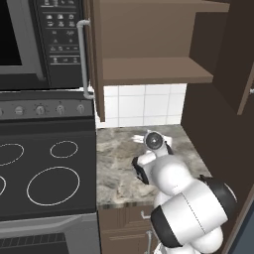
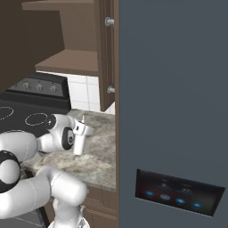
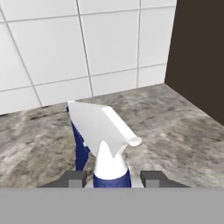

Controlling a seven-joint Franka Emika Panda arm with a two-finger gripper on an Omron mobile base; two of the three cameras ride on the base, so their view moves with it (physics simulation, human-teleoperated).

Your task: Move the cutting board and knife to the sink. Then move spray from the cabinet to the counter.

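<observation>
Spray bottle [image 3: 107, 140] stands upright between the two dark fingertips [image 3: 74, 177] of the gripper [image 3: 113, 178], its white trigger head and blue collar rising just above them in the hand view. The jaws stand partly closed, one on each side of the bottle's neck, so the gripper appears to have hold of it; the contact itself sits at the very bottom edge and is hard to make out. In the right base view the white bottle [image 2: 80, 137] is upright with its base down at the counter [image 2: 95, 153], though whether it actually rests on the stone or hangs just above it I cannot tell. The gripper [image 2: 76, 133] comes at it from the stove side, with the arm bent low over the slab.

From the left base view the arm's wrist covers most of the bottle; a bit of the white nozzle [image 1: 139, 137] pokes out near the back of the counter [image 1: 116, 158], close to the white tiled wall [image 1: 141, 104]. The cabinet [image 1: 154, 69] above is open, its lighter brown shelf in plain sight and its door swung out beside the microwave's long grey bar handle [image 1: 84, 59]. To the left lie the black glass stovetop [image 1: 44, 168] with white rings and the black microwave [image 1: 37, 39] over it. A tall grey appliance panel [image 2: 173, 111] flanks the counter on the right side.
</observation>
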